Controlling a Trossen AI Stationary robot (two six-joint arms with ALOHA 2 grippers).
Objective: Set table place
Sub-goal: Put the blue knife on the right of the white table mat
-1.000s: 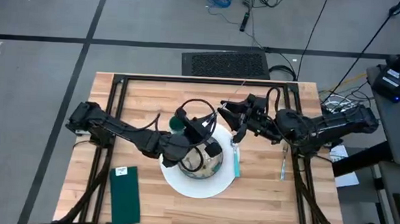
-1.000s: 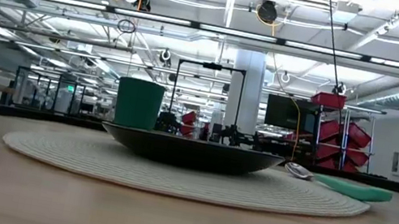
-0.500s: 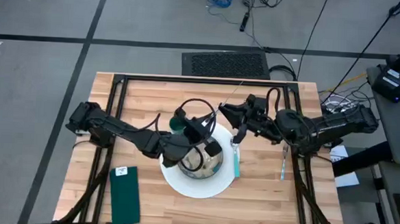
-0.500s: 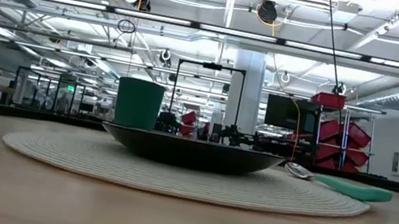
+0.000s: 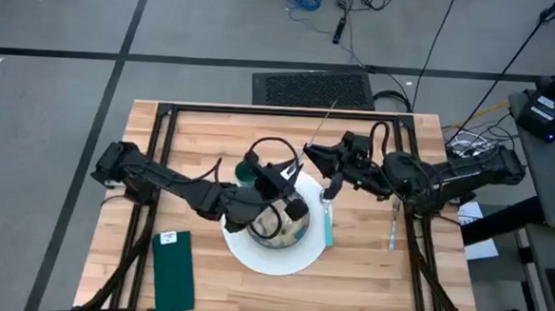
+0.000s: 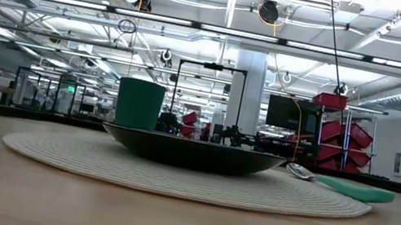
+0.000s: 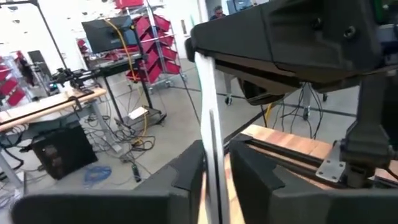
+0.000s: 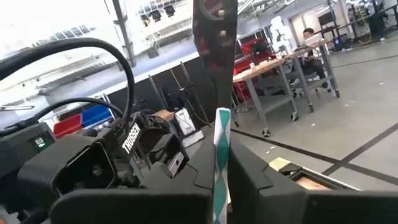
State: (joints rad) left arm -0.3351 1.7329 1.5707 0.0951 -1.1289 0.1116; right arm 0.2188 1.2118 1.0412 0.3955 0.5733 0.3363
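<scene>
Now the large rectangular tabletop of light butcher-block wood strips (image 5: 366, 274), set on a black metal tube frame, is carrying the whole setting. At its middle a round pale woven placemat (image 5: 270, 253) is lying flat, with ribbed texture, and a dark shallow bowl (image 6: 192, 152) is sitting on it. A green cylindrical cup (image 6: 139, 103) is standing behind the bowl. A teal-handled spoon (image 6: 341, 185) is resting at the mat's edge. A dark green flat rectangular napkin (image 5: 173, 270) is lying near the front left corner.

The left claw (image 7: 216, 177) is pinching a thin pale flat utensil (image 7: 208, 118) above the bowl. The right claw (image 8: 219, 163) is gripping a teal-and-white striped handle (image 8: 221, 155) of a dark patterned blade.
</scene>
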